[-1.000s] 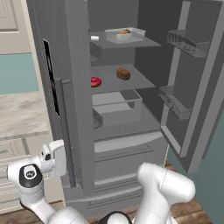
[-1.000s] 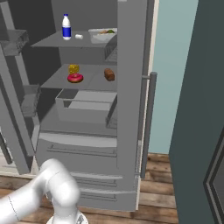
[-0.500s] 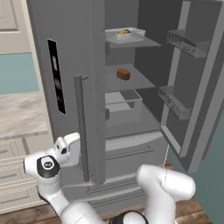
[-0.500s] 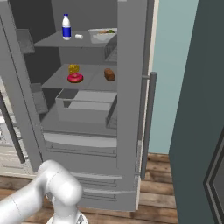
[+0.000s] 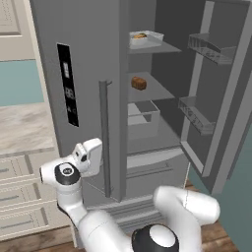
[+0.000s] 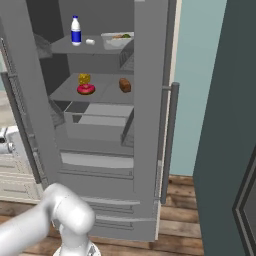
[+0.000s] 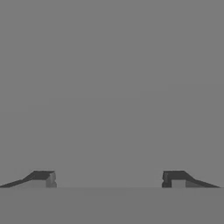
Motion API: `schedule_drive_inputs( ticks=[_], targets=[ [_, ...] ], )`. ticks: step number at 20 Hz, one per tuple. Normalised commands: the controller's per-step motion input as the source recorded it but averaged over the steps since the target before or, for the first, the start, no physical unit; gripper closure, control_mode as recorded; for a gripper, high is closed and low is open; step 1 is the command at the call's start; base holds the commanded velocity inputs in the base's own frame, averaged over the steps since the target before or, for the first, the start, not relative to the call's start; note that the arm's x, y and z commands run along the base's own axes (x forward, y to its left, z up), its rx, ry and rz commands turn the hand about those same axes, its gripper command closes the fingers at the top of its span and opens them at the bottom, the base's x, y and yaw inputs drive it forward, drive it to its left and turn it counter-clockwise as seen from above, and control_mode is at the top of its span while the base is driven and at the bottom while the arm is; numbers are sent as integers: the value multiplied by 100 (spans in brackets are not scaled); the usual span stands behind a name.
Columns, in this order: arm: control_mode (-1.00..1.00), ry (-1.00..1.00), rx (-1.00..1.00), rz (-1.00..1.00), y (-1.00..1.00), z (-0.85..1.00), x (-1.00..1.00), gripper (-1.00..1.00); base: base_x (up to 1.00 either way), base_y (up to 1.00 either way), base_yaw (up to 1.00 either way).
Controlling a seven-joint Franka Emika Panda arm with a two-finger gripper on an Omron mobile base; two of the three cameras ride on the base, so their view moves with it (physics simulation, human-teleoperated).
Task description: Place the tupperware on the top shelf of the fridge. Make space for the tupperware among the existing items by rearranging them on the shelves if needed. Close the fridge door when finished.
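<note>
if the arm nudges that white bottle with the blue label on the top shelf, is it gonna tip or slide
Probably tip: the bottle stands upright, tall and narrow on a small base, so a high push would likely topple it. A low push may slide it on the smooth grey top shelf. Once down, its round body could roll.

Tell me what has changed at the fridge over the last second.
The fridge's left door has swung most of the way shut, with the arm in front of it; it now hides the bottle and doughnut in the left base view. The gripper stays open, holding nothing. The tupperware still sits on the top shelf; the right door stays open.
</note>
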Motion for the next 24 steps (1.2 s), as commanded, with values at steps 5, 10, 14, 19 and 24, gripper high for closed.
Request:
schedule_drive_inputs(
  ticks=[5, 10, 14, 19, 24],
  targets=[
    [-100, 0, 2, 3, -30, 70, 40, -100, 0, 0, 0],
    [-100, 0, 2, 5, -31, 58, 47, -100, 0, 0, 0],
    [-100, 0, 2, 9, -30, 39, 62, -100, 0, 0, 0],
    [-100, 0, 1, 10, -29, 31, 60, -100, 0, 0, 0],
    [-100, 0, 0, 9, -25, 17, 55, -100, 0, 0, 0]
  ],
)
